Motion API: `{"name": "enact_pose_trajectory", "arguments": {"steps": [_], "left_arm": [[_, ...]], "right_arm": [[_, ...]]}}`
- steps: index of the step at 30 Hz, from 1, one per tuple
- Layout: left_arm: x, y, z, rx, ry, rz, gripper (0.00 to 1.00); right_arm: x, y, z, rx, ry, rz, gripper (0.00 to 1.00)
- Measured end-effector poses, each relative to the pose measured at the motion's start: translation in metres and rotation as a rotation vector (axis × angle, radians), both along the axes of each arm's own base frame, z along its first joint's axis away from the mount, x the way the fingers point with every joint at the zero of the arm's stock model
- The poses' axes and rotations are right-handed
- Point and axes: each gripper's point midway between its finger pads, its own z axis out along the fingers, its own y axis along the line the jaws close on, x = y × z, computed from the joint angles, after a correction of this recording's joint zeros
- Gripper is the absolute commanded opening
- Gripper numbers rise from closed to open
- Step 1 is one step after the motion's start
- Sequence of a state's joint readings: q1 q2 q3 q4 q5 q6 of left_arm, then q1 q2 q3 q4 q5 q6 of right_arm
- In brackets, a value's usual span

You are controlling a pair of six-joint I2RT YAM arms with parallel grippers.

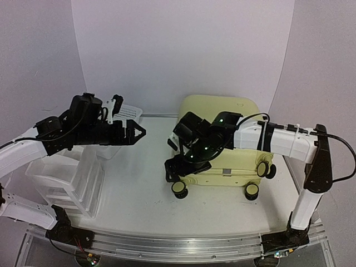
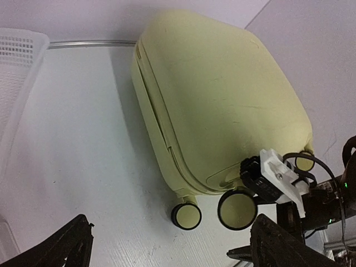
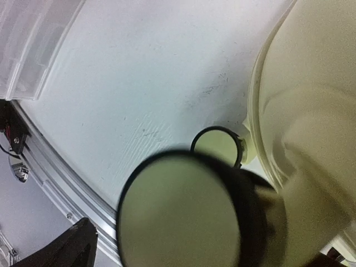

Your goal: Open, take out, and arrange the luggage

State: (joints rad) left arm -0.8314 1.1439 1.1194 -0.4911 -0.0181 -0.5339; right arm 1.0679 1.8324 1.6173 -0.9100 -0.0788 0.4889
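While the luggage (image 1: 218,107) lies shut on its broad side at the far right of the table (image 1: 139,189), both arms hang above the surface and neither holds anything. The pale yellow shell faces up, and its black-and-cream wheels point towards the near edge: one wheel (image 1: 179,189) at the near left corner, another (image 1: 252,192) at the near right, and a third just behind that one.

The right arm reaches leftward from its base across the near part of the case, so its right gripper (image 1: 173,168) sits at the near left corner of the luggage, just above that corner's wheel. Its jaws stand wide apart. In the right wrist view one wheel (image 3: 178,217) fills the foreground, blurred, with a dark fingertip (image 3: 72,245) off to its left and a strip of table between them. Whether the other finger touches anything cannot be told.

The left gripper (image 1: 139,132) is raised over the left half of the table and points right towards the case, well apart from it, with its fingers spread and empty. Below that arm stands a white drawer organiser (image 1: 72,178). A white mesh basket (image 1: 129,111) sits behind it at the far left.
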Motion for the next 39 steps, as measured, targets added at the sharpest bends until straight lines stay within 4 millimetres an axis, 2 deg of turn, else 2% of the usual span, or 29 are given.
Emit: {"name": "enact_pose_trajectory", "arguments": {"steps": [4,6,8,9,11,12,14,16,18,20,22,25,28,32,35,39], "left_arm": [[-0.006,0.028,0.011,-0.025,-0.038,0.09,1.0],[-0.006,0.032,0.012,-0.029,-0.038,0.109,0.99],[-0.003,0.028,0.006,-0.016,-0.021,0.108,0.99],[-0.001,0.022,0.0,-0.003,-0.002,0.097,1.0],[0.005,0.005,-0.015,0.024,0.049,0.059,0.99],[0.007,-0.006,-0.022,0.033,0.078,0.031,0.99],[0.01,-0.031,-0.037,0.053,0.133,-0.03,0.99],[0.007,-0.057,-0.049,0.072,0.172,-0.093,1.0],[-0.001,-0.08,-0.057,0.085,0.193,-0.156,1.0],[-0.012,-0.103,-0.061,0.09,0.205,-0.214,0.99],[-0.023,-0.121,-0.064,0.094,0.212,-0.262,1.0],[-0.033,-0.139,-0.072,0.107,0.222,-0.301,0.97],[-0.035,-0.148,-0.084,0.129,0.24,-0.312,0.91],[-0.027,-0.146,-0.104,0.201,0.261,-0.262,0.79],[-0.015,-0.14,-0.113,0.282,0.255,-0.199,0.74],[-0.004,-0.13,-0.114,0.321,0.247,-0.154,0.71]], "right_arm": [[-0.006,-0.007,0.023,0.023,-0.054,0.074,0.98],[-0.007,-0.026,0.043,0.007,-0.119,0.093,0.98],[-0.004,-0.054,0.072,-0.002,-0.199,0.083,0.98],[0.0,-0.067,0.085,-0.002,-0.232,0.063,0.98],[0.018,-0.108,0.111,-0.01,-0.293,-0.029,0.98],[0.03,-0.132,0.12,-0.017,-0.315,-0.096,0.98],[0.051,-0.193,0.13,-0.053,-0.345,-0.27,0.98],[0.055,-0.249,0.126,-0.116,-0.332,-0.42,0.98],[0.044,-0.277,0.115,-0.162,-0.283,-0.48,0.98],[0.028,-0.294,0.1,-0.201,-0.214,-0.504,0.98],[0.015,-0.302,0.084,-0.227,-0.149,-0.509,0.98],[-0.008,-0.306,0.059,-0.248,-0.04,-0.496,0.97],[-0.023,-0.301,0.044,-0.236,0.039,-0.463,0.89],[-0.031,-0.283,0.034,-0.164,0.116,-0.411,0.72],[-0.029,-0.267,0.028,-0.108,0.159,-0.4,0.69],[-0.026,-0.237,0.021,-0.097,0.153,-0.331,0.69]]}}
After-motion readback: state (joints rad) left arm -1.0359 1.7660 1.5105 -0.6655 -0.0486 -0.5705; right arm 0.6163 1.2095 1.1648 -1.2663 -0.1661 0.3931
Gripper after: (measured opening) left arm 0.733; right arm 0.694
